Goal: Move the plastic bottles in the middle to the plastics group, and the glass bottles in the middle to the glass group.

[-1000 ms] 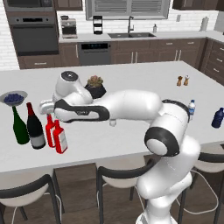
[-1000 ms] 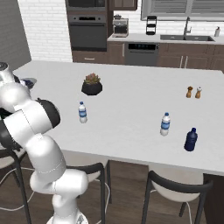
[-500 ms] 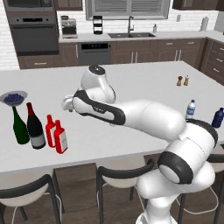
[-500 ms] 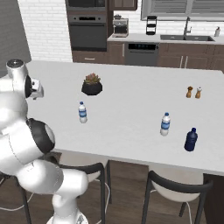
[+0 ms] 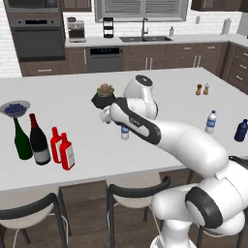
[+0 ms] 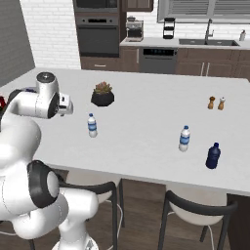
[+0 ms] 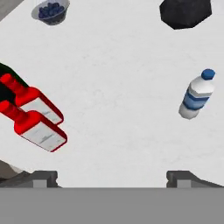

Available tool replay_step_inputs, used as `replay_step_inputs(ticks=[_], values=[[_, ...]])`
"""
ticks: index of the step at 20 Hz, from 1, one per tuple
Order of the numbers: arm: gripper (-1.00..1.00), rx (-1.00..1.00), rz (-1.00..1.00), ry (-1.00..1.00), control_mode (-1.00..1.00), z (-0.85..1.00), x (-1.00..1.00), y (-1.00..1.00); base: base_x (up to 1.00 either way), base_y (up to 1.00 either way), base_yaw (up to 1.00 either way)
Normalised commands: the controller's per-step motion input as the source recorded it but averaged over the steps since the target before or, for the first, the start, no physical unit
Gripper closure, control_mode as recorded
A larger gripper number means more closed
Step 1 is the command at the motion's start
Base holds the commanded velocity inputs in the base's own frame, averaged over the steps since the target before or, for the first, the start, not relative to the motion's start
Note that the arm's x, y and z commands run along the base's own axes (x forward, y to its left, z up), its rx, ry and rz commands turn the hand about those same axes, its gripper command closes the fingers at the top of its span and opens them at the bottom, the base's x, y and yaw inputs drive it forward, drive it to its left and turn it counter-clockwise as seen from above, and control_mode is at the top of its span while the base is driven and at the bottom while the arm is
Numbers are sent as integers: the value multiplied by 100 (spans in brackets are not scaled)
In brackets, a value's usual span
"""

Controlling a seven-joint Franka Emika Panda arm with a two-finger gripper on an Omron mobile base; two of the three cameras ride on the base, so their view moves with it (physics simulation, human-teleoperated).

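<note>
The hand (image 7: 111, 175) is held above the white desk (image 5: 87, 140) with its fingers spread wide and nothing between them. The two red bottles (image 5: 63, 151) are seen standing beside the dark wine bottle (image 5: 38, 141) and the green wine bottle (image 5: 21, 141) at the desk's left end. The middle water bottle (image 6: 92, 125) is left upright near the potted plant (image 6: 102, 94), well apart from the other water bottle (image 6: 184, 138) and the dark blue bottle (image 6: 213, 156).

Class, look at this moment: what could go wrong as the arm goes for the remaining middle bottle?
The water bottle stands close to the potted plant; a wide approach might bump it. The open end effector is off to one side, so a hasty sideways reach could tip this slim bottle. The two red bottles touch, so nudging one may topple both.
</note>
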Motion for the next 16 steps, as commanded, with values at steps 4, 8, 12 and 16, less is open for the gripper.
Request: replay_step_inputs(ticks=[4, 8, 12, 16], values=[[-100, 0, -12, 5, -100, 0, 19, -96, 0, 0, 0], [-100, 0, -17, 2, -100, -3, 48, -63, 0, 0, 0], [-100, -1, -5, 1, -100, -9, 60, -32, 0, 0, 0], [-100, -7, -3, 1, -100, -16, 69, -6, 0, 0, 0]])
